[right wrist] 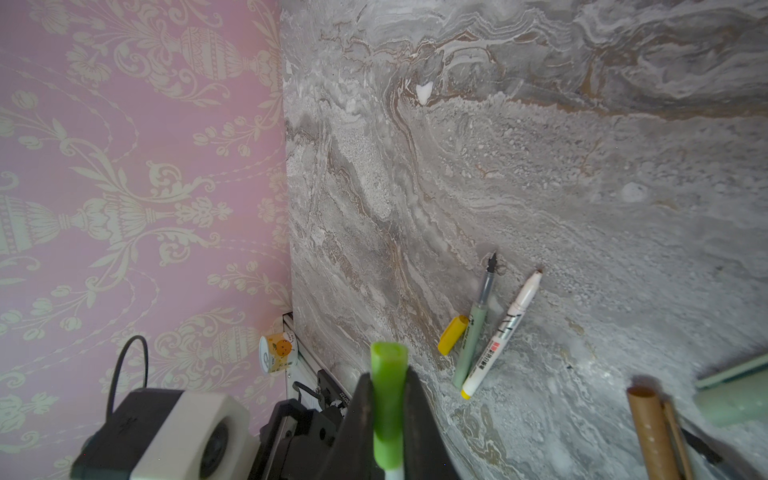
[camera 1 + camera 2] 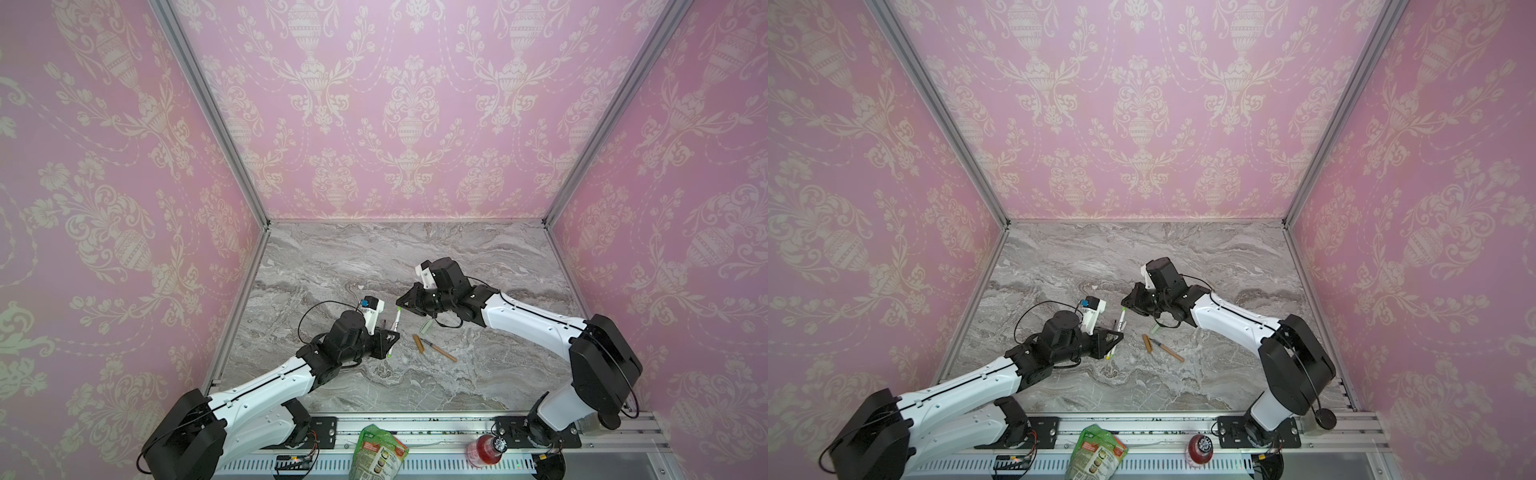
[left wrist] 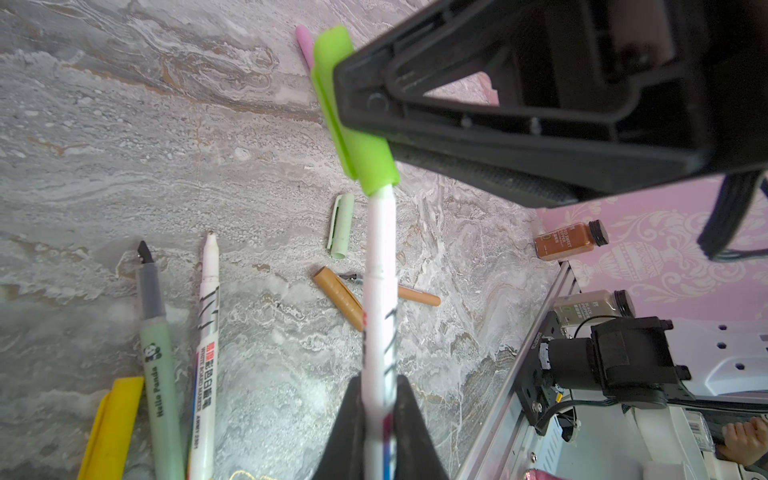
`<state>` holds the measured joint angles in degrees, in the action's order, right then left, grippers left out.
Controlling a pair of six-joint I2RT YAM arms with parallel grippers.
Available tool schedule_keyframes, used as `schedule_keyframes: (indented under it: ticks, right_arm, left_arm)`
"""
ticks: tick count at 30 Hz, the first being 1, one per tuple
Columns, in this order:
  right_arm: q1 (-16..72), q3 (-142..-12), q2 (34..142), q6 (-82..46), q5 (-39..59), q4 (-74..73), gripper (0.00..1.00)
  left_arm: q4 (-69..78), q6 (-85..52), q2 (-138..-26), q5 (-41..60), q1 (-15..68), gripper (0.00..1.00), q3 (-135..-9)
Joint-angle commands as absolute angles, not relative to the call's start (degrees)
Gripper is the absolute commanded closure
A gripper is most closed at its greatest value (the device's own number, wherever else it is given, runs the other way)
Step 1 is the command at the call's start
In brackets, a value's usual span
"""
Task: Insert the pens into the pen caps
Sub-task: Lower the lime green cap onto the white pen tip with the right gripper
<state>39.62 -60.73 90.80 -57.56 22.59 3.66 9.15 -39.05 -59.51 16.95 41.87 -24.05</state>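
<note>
Left tool [image 3: 380, 401]: clamped narrow on white pen [image 3: 379, 291], low on barrel. Right tool [image 1: 388, 397]: clamped on lime cap [image 3: 368, 160]. Cap mouth over pen tip, pair held clear of desk [image 3: 124, 124], between the tools. Pen's long axis at an angle to cap, running from left tool to right. Judged next: seating push along that axis. Loose on desk, nearer right arm: pale green cap [image 3: 343, 224], brown cap [image 3: 338, 297]
</note>
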Motion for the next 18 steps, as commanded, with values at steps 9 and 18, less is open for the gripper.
schedule_keyframes:
  ticks: [9, 18]
  right_arm:
    - [42.61, -60.18, 90.08, -55.2, 22.04, 1.92, 1.0]
    - [44.24, -60.2, 89.64, -53.29, 23.27, 2.27, 1.0]
  left_arm:
    - [16.06, -44.82, -57.08, 14.77, 42.39, 1.0, -22.58]
    - [17.59, -44.52, -56.87, 14.23, 42.39, 1.0, -23.07]
